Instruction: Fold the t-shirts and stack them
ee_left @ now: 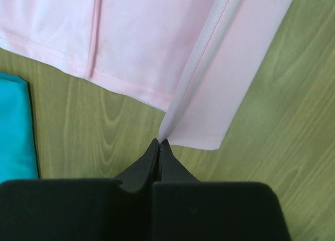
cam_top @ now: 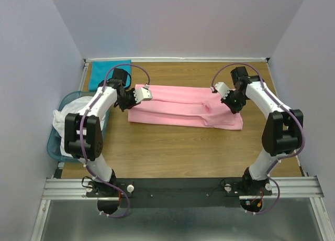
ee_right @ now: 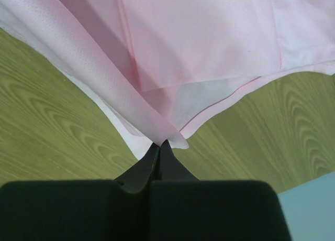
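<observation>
The left gripper (ee_left: 159, 142) has its jaws pressed together on a thin raised ridge of the pink t-shirt (cam_top: 178, 107), right at the tips, where a folded edge comes to a point. The right gripper (ee_right: 159, 143) pinches the same way, its jaws closed on a gathered corner of pink cloth at the opposite end. From each pair of jaws the held edge runs raised off the table, with the rest of the shirt lying below it. Its long axis runs from one gripper to the other, so each arm holds its own end and neither is nearer the garment than the other. Since the cloth is stretched between the two pinches, the coming fold probably needs both ends carried over together, across that long axis; if one arm leads, the band is likely to skew. Nothing lies on the pink cloth ahead of either pair of jaws. Off to the left of the left jaws, apart from the pink hem with bare wood between, lies the teal t-shirt (ee_left: 13, 131), folded flat. Farther off, behind the left arm at the table's edge, the basket (cam_top: 57, 141) holds the white t-shirts (cam_top: 70, 112), well clear of the fold.
</observation>
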### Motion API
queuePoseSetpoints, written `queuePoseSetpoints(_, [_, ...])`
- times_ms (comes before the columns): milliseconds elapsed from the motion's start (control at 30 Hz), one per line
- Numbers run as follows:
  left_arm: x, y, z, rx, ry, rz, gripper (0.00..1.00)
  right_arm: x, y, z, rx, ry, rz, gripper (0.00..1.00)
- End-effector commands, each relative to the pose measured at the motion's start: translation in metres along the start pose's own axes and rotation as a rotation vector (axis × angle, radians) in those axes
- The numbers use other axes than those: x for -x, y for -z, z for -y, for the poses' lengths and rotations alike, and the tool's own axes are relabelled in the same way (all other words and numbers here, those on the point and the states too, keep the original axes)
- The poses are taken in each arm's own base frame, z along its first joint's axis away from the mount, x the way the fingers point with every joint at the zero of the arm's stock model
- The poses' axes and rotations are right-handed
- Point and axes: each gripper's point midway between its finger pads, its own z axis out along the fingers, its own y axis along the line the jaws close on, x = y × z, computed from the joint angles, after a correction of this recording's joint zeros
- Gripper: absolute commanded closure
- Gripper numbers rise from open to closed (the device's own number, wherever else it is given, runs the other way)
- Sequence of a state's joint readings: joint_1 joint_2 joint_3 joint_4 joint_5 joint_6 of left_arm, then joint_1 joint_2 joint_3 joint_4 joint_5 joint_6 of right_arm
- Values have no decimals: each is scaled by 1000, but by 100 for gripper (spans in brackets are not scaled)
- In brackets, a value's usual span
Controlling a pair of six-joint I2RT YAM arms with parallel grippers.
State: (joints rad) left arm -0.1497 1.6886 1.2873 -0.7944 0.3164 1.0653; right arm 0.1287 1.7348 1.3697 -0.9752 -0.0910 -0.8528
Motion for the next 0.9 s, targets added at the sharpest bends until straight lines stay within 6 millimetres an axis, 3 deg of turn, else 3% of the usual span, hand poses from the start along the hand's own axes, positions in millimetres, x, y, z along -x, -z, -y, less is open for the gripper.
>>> queuePoseSetpoints(0, [9,-6,-14,-1,-2,33,100,6,-5,13,0,9,6,100])
queuePoseSetpoints(433, [-1,-36,-35,18,24,-1,100,8,-16,33,-4,-4,-8,99])
queuePoseSetpoints(867, [2,-46,-55,29,35,-6,100,15,-25,45,-3,-31,2,100])
